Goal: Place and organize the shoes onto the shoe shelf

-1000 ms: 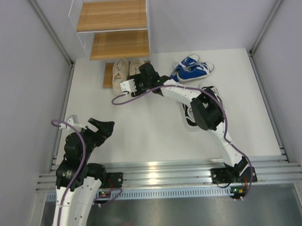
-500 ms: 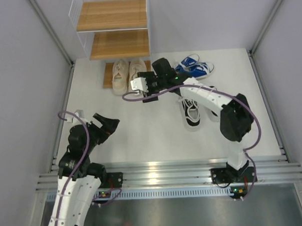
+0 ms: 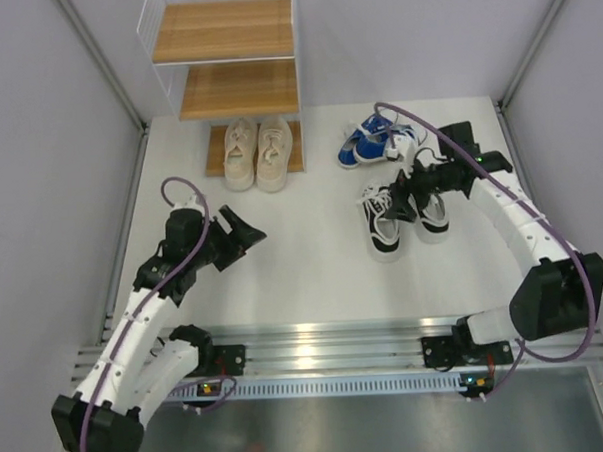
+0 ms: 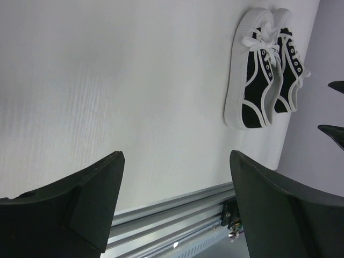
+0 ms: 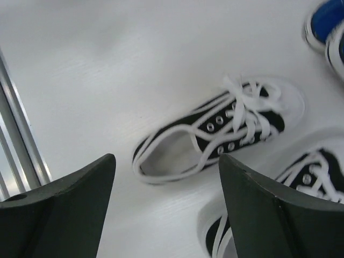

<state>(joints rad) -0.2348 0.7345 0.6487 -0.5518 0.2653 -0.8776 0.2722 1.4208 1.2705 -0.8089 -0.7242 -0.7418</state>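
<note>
The shoe shelf (image 3: 224,59) stands at the back left. The beige pair (image 3: 258,153) lies side by side on its lowest board. The blue pair (image 3: 380,140) lies on the floor at the back right. The black-and-white pair (image 3: 383,220) lies in front of it. My right gripper (image 3: 398,200) is open and empty, hovering over that pair. In the right wrist view, one black-and-white shoe (image 5: 215,129) lies just beyond the open gripper (image 5: 166,183). My left gripper (image 3: 246,233) is open and empty over bare floor. The left wrist view shows the black-and-white pair (image 4: 266,70) far from it (image 4: 174,177).
The shelf's two upper boards (image 3: 237,89) hold nothing. Grey walls close in both sides. A metal rail (image 3: 317,345) runs along the near edge and shows in the left wrist view (image 4: 177,207). A blue shoe's toe (image 5: 328,27) shows at the right wrist view's top corner.
My right gripper has swung away from the beige pair at the shelf to over the black-and-white pair. My left gripper has moved forward and to the right.
</note>
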